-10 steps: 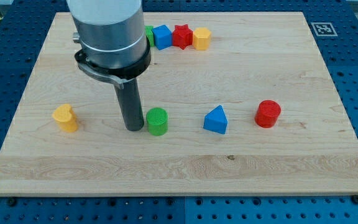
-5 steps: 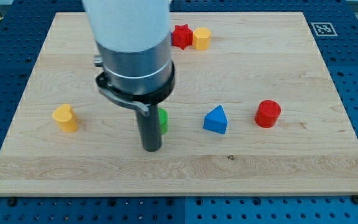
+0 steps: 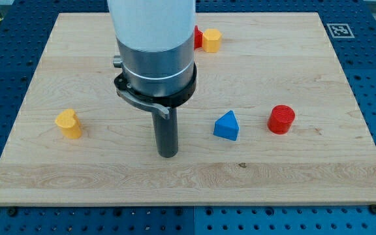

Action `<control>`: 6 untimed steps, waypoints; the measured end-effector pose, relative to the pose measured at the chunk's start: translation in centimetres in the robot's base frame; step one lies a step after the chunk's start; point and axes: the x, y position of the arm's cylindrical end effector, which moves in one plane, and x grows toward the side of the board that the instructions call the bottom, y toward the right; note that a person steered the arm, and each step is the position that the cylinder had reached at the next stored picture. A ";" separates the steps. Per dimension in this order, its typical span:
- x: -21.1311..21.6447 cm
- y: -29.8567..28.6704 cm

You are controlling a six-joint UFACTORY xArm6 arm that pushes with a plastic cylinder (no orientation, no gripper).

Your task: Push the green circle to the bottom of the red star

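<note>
My tip rests on the wooden board, below its middle. The green circle does not show; the rod stands in front of where it last showed, just above the tip. The red star lies near the top edge, its left part hidden by the arm's body. The tip is far below the star.
A yellow block touches the red star's right side. A blue triangle lies right of the rod and a red cylinder further right. Another yellow block lies at the left. The arm hides the blocks left of the star.
My tip has moved right and down, from the green circle's left side to below it. The rod now covers the green circle, and the arm covers more of the top row.
</note>
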 end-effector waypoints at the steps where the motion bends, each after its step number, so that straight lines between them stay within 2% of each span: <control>1: -1.2 -0.6; 6: -12.6 -0.5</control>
